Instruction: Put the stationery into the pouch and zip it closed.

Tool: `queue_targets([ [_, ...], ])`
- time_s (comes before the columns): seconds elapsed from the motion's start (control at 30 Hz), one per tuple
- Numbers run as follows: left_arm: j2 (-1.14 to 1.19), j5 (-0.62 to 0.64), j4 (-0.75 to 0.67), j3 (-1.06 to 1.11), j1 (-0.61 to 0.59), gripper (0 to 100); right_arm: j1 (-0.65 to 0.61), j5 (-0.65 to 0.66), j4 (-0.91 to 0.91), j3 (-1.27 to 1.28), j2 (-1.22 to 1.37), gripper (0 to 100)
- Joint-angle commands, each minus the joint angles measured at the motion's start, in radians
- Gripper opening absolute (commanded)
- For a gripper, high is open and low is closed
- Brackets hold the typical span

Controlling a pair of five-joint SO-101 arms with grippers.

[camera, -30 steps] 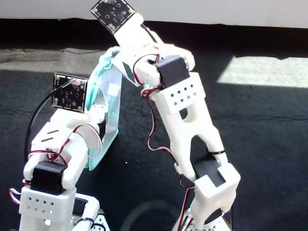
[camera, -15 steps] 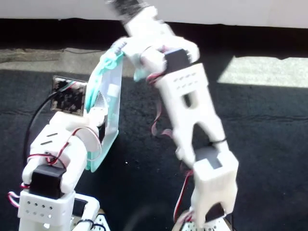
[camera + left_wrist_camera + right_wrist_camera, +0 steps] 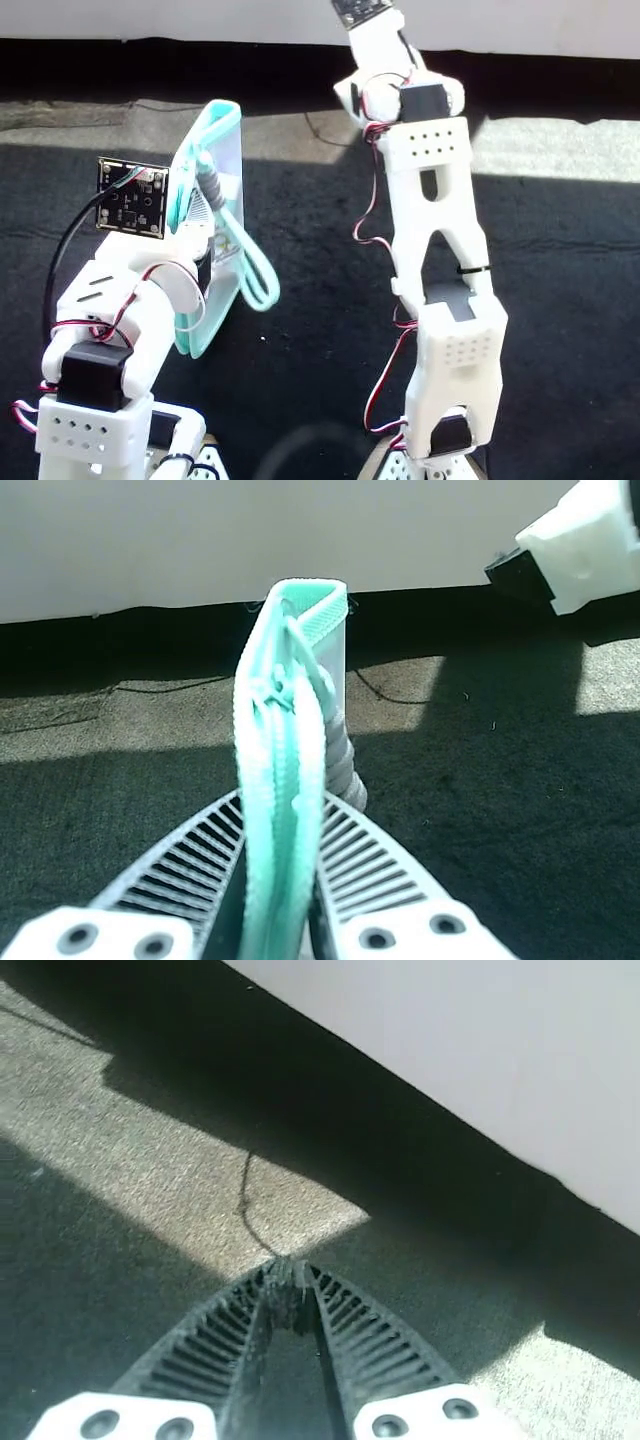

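The pouch (image 3: pixel 218 175), clear with mint-green edging, stands upright on its edge above the dark mat. My left gripper (image 3: pixel 295 802) is shut on it, one ribbed finger (image 3: pixel 195 855) on each side. The mint zipper (image 3: pixel 285 740) runs up the narrow edge facing the left wrist camera, its teeth together, with a pull tab (image 3: pixel 275 692) near the top. A grey ribbed wrapped part of the strap shows outside the clear side. A mint strap loop (image 3: pixel 255 275) hangs loose from the pouch. My right gripper (image 3: pixel 290 1278) is shut on nothing, far back over the mat near the wall.
A dark mat (image 3: pixel 320 330) covers the table, with a sunlit patch (image 3: pixel 560 150) at the back right. A white wall (image 3: pixel 480 1050) runs along the back. The right arm (image 3: pixel 430 160) stands tall to the right of the pouch. A thin dark cable (image 3: pixel 245 1200) lies on the mat.
The right arm has drawn away from the top of the pouch and swung back and right toward the wall. The pouch has straightened up, and its strap loop now hangs free.
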Motion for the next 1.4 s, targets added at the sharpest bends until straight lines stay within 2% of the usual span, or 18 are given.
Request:
queue_targets([
  [0.0, -0.001, -0.006, -0.071, -0.031, 0.005, 1, -0.051, -0.018, 0.137, -0.108, -0.107, 1.1],
  [0.07, 0.001, -0.006, -0.098, -0.030, 0.008, 1, -0.082, -0.097, 0.232, -0.145, -0.139, 4.7],
  [0.2, 0.001, -0.006, -0.107, -0.030, 0.010, 1, -0.131, -0.302, 0.415, -0.209, -0.185, 26.1],
  [0.23, 0.004, -0.006, -0.107, -0.030, 0.010, 1, -0.147, -0.331, 0.461, -0.220, -0.194, 27.3],
  [0.37, 0.094, -0.006, -0.107, -0.041, 0.010, 1, -0.217, -0.345, 0.515, -0.220, -0.239, 21.7],
  [0.67, 0.259, -0.006, -0.106, -0.148, 0.010, 1, -0.366, -0.468, 0.513, -0.220, -0.288, 21.7],
  [0.83, 0.295, -0.006, -0.106, -0.165, 0.010, 1, -0.446, -0.483, 0.513, -0.219, -0.269, 21.7],
  [1.07, 0.305, -0.006, -0.104, -0.163, 0.010, 1, -0.464, -0.485, 0.507, -0.228, -0.196, 21.7],
  [1.37, 0.303, -0.006, -0.101, -0.160, 0.012, 1, -0.475, -0.485, 0.380, -0.229, -0.122, 21.7],
])
